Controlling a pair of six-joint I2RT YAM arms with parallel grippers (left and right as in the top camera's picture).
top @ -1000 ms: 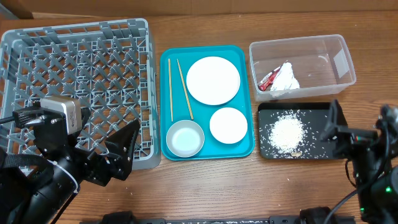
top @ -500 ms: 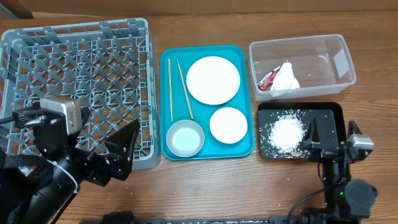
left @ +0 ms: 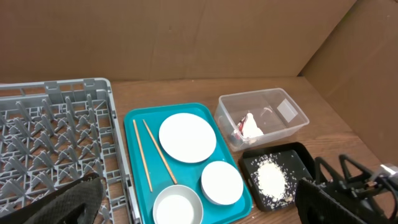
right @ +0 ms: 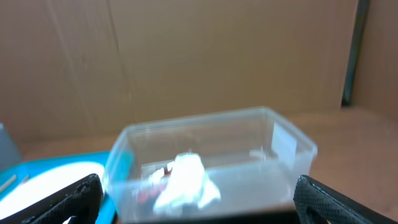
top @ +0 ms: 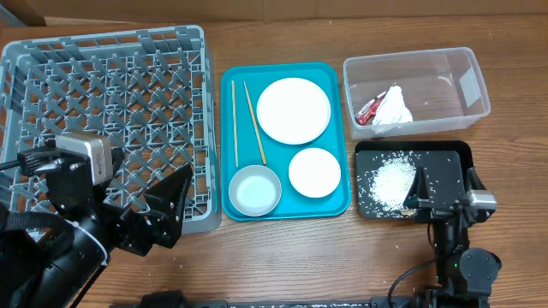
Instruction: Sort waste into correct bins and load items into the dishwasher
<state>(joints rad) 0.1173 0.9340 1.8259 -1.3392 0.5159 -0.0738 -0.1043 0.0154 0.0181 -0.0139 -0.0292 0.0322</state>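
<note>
On the brown wooden table [top: 282,257] the largest thing is the square grey plastic dish rack [top: 103,111] with its lattice of pegs, at the left side. Just beside it lies the teal rectangular tray [top: 342,205]. Right of that stands the clear rectangular plastic tub [top: 419,81], and the flat black rectangular tray [top: 449,154] lies in front of the tub. The left gripper [top: 175,210] hangs over the near right corner of the rack; in the left wrist view its two dark fingers sit far apart at the lower corners, so it is spread and holds nothing. The right gripper [top: 445,190] is at the near edge of the black tray, and we see its fingers also wide apart and holding nothing, though the right wrist view is blurred. On the teal tray we find the round white plate [top: 294,110] at the far side, two small round white bowls [top: 314,172] side by side at the near side, and two thin light wooden chopsticks [top: 254,122] along the left part, one straight and one slanted. In the clear tub the crumpled white tissue [top: 394,107] lies touching the crumpled red shiny wrapper [top: 370,109]. The small heap of loose white rice grains [top: 394,181] is in the black tray, near one finger of the right gripper. The tub wall carries a pale rectangular label [top: 468,83]; its writing is too small for us to read.
</note>
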